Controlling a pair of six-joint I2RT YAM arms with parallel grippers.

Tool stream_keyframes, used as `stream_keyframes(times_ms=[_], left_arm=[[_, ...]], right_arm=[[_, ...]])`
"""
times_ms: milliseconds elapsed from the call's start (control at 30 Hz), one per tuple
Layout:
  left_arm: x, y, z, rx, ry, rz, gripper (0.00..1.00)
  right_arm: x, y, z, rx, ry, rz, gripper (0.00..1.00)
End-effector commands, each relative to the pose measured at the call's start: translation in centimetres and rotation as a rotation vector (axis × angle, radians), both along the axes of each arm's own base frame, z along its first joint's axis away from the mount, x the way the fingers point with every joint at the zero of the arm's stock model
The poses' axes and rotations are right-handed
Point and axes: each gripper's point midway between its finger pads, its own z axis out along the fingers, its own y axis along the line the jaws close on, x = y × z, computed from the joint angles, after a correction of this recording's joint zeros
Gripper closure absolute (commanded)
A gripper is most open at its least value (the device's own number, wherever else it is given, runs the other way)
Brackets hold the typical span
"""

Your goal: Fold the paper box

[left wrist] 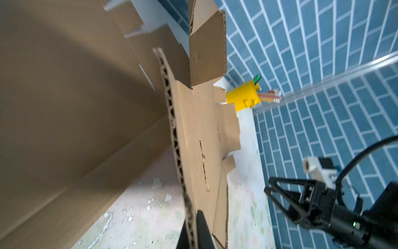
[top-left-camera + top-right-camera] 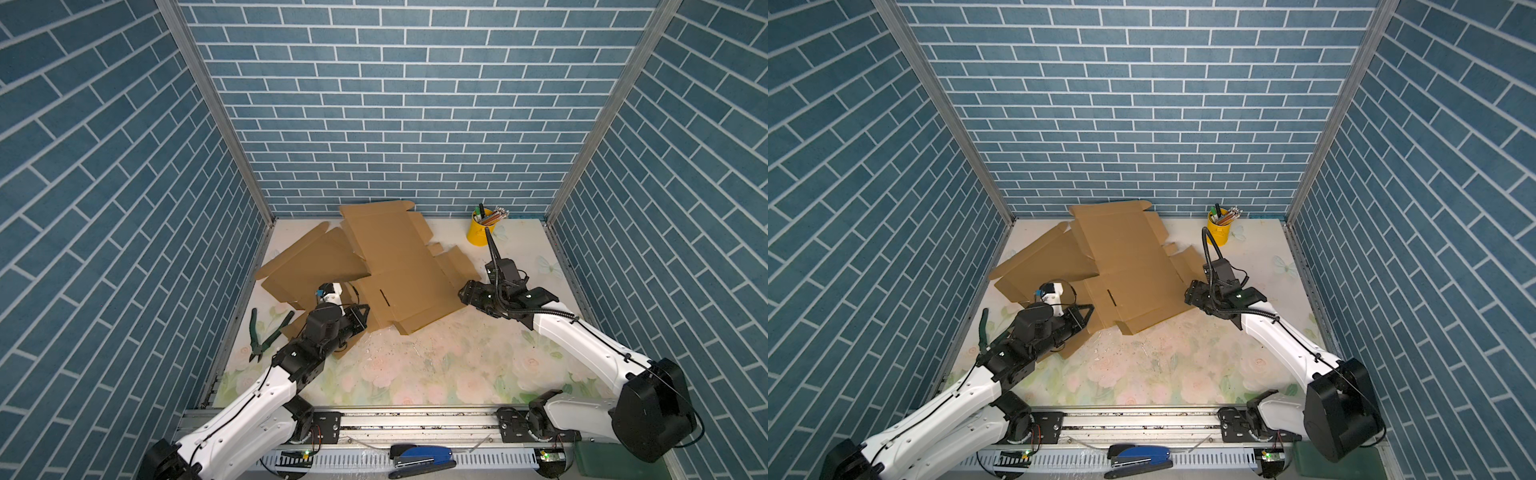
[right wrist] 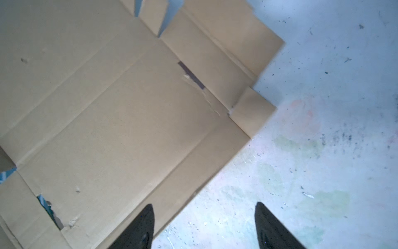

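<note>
The paper box is an unfolded brown corrugated blank lying at the table's middle and back. Its far end leans against the rear wall. My left gripper is shut on the blank's near left edge. In the left wrist view that fluted edge runs between the two fingers of the left gripper. My right gripper is open at the blank's right edge. In the right wrist view the gripper has one fingertip over the cardboard and the other over bare table.
Another brown cardboard panel overlaps at the left; whether it is a separate sheet I cannot tell. A yellow cup of pencils stands back right. Green-handled pliers lie by the left wall. A blue stapler rests on the front rail.
</note>
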Motion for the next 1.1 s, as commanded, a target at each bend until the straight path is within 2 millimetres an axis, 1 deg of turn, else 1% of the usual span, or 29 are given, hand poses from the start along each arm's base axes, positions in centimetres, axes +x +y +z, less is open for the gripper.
stream_keyframes(times_ms=[0, 100, 167, 267, 333, 433, 533, 633, 700, 800, 867, 1000, 1067], left_arm=[[1.1, 1.3, 1.6, -0.081, -0.072, 0.169, 1.00], [1.1, -0.1, 1.7, -0.093, -0.087, 0.166, 1.00], [0.9, -1.2, 1.6, -0.102, -0.087, 0.150, 1.00], [0.5, -2.1, 1.4, -0.096, -0.089, 0.146, 1.00], [0.3, -2.5, 1.5, -0.089, -0.094, 0.147, 1.00], [0.1, -3.2, 1.2, -0.080, -0.092, 0.139, 1.00], [0.0, -3.7, 1.0, -0.084, -0.092, 0.135, 1.00], [0.1, -3.8, 0.8, -0.079, -0.089, 0.136, 1.00], [0.1, -4.1, 0.8, -0.083, -0.089, 0.131, 1.00], [-0.1, -5.1, 0.8, -0.082, -0.082, 0.104, 1.00], [-0.2, -5.4, 0.8, -0.080, -0.079, 0.095, 1.00], [-0.3, -4.7, 0.5, -0.051, -0.078, 0.113, 1.00], [-0.3, -4.6, 0.7, -0.044, -0.084, 0.114, 1.00]], right_arm=[[-0.8, 1.2, 0.4, 0.218, 0.051, -0.131, 0.23], [-0.4, 2.7, 0.9, 0.379, 0.035, -0.207, 0.21], [0.1, 3.5, 1.2, 0.454, 0.025, -0.247, 0.20], [0.5, 4.5, 0.7, 0.490, 0.026, -0.293, 0.19], [0.6, 4.9, -0.5, 0.508, 0.049, -0.334, 0.20], [0.7, 6.1, -2.4, 0.555, 0.091, -0.372, 0.24], [0.3, 7.2, -3.5, 0.564, 0.117, -0.390, 0.27], [-0.2, 7.4, -4.5, 0.551, 0.143, -0.412, 0.28], [-0.2, 7.7, -5.3, 0.578, 0.158, -0.421, 0.30], [0.4, 8.0, -6.2, 0.595, 0.145, -0.434, 0.37], [0.9, 7.9, -6.5, 0.598, 0.122, -0.451, 0.44], [1.8, 7.5, -6.4, 0.626, 0.072, -0.486, 0.63], [2.0, 7.4, -6.5, 0.627, 0.061, -0.494, 0.72]])
